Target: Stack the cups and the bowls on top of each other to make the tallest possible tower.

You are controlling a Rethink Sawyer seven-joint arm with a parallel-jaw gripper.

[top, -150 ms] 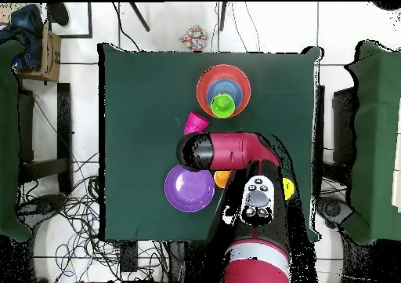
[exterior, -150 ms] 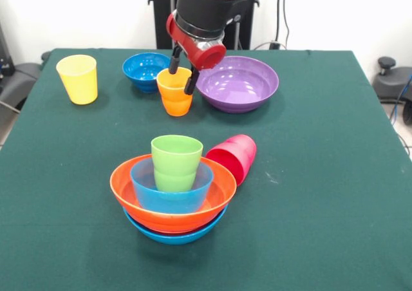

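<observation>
No text, label, brand, number or sign can be read anywhere in either view.

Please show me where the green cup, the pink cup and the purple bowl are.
green cup (exterior, -150 ms: 176, 165), front view, its outer wall.
pink cup (exterior, -150 ms: 233, 156), front view, the side, lying down.
purple bowl (exterior, -150 ms: 237, 83), front view, the inner wall.

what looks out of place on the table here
The magenta-pink cup lies tipped on its side against the tower's orange bowl, mouth toward the camera, while the yellow cup, orange cup and green cup all stand upright.
</observation>
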